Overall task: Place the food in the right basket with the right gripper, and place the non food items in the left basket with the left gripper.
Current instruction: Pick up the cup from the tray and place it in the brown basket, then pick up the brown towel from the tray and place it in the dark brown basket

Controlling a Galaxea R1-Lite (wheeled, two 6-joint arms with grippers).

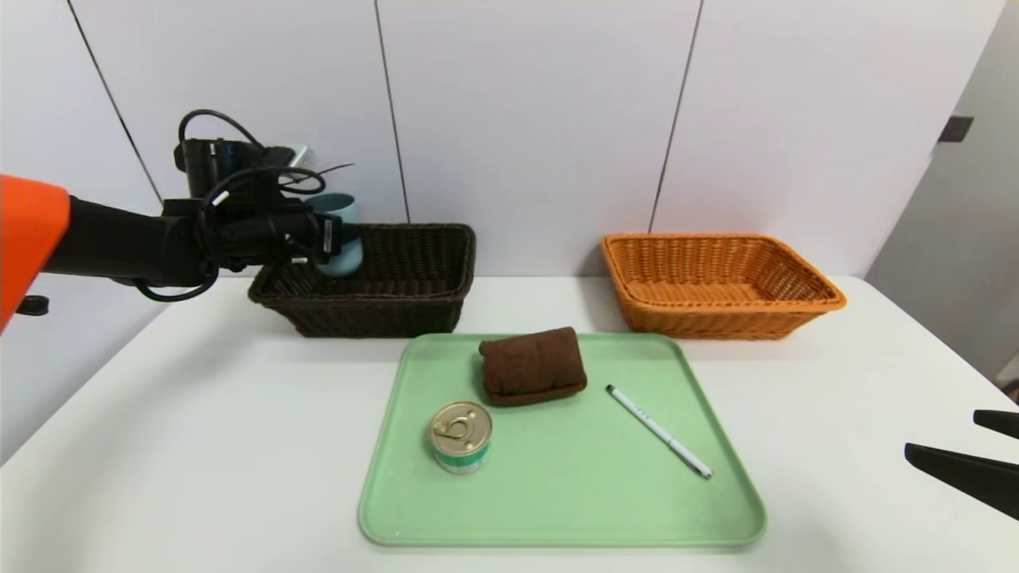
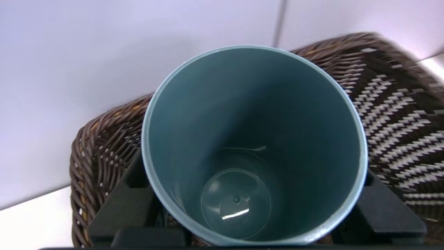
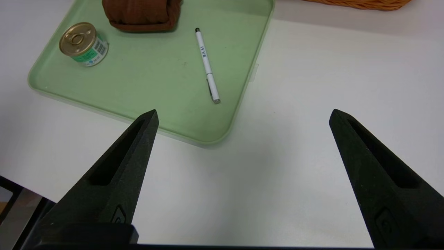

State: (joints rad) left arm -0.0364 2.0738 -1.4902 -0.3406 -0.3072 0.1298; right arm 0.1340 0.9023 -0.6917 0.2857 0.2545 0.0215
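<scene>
- The left gripper (image 1: pixel 338 239) is grasping the blue-grey cup (image 1: pixel 338 235) by its sides and is holding it upright over the left end of the dark brown basket (image 1: pixel 414 306); in the left wrist view the cup (image 2: pixel 255 139) is sitting between the two black fingers (image 2: pixel 385 211), mouth open and empty.
- Step in hand, as judged: delivery of the first non-food item to the left basket. The cup is hanging above the basket floor, not resting on it.
- The next move is calling for a short descent inside the woven walls, then a release of the cup clear of the rim, so that it does not tip against the near wall.
- The right gripper (image 1: pixel 967 446) is waiting at the table's right edge, its jaws spread wide and holding nothing (image 3: pixel 242 121).
- Remaining on the green tray (image 1: pixel 557 517): the tin can (image 1: pixel 461 436) at the front left, the folded brown cloth (image 1: pixel 532 364) behind it, and the white pen (image 1: pixel 659 431) lying slantwise to the right. The can is standing well apart from the orange basket (image 1: pixel 720 314), which is holding nothing visible.
- The surface is a plain white table (image 1: pixel 199 446), both baskets standing at its rear edge. Behind them, pale wall panels (image 1: pixel 525 119) with dark seams are closing off the room.
</scene>
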